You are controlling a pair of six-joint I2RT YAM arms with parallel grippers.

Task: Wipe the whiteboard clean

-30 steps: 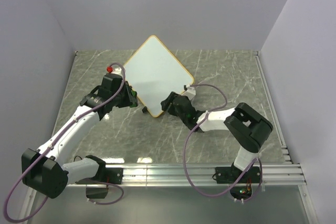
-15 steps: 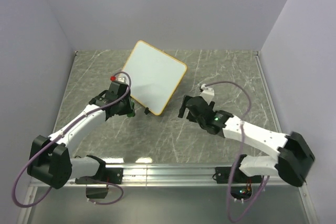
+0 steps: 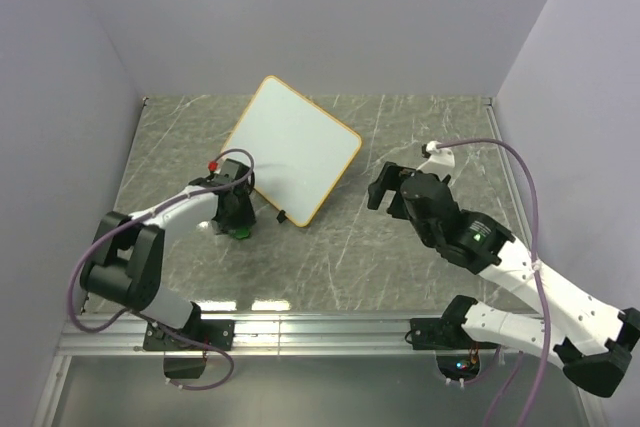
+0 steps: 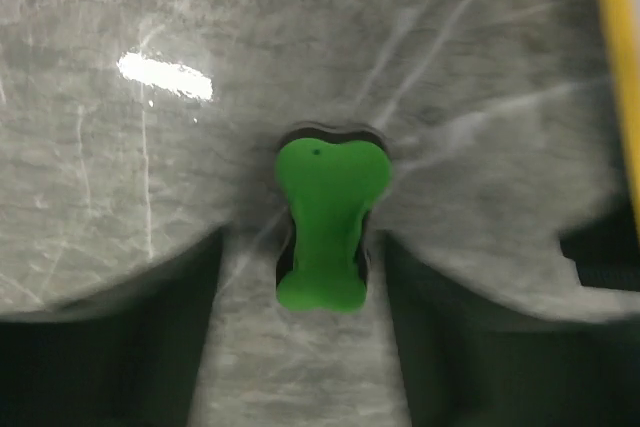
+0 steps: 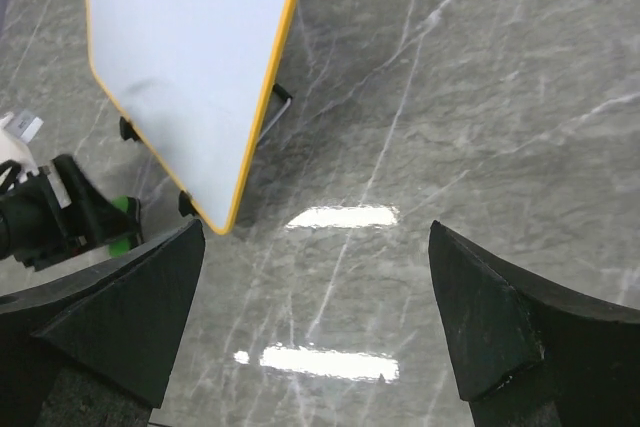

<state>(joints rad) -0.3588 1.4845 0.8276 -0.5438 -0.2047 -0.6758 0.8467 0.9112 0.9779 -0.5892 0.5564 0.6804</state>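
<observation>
HAZARDS
1. Board tip-over: the whiteboard (image 3: 292, 162) stands propped on its black feet (image 3: 281, 215) at the left-centre of the table (image 3: 430, 137), with the left gripper (image 3: 237, 219) just beside its near edge. If you lift that arm carelessly, the wrist may clip the orange frame and knock the board flat
2. Eraser drag: the green eraser (image 4: 322, 232) lies flat between the left fingers and touches neither. A sideways withdrawal could flick it away
3. Missed residue: no red marks show. The right wrist view has a faint grey patch on the board face, shadow or smear, you cannot tell. Check it before you call the job done

POSES
- Left arm: reaching low and forward, gripper pointing down at the table, jaws apart astride the eraser, gripping nothing
- Right arm: raised, well apart from the board. The right gripper (image 5: 315, 232) is spread wide and empty, looking down toward the board's lower corner
</observation>
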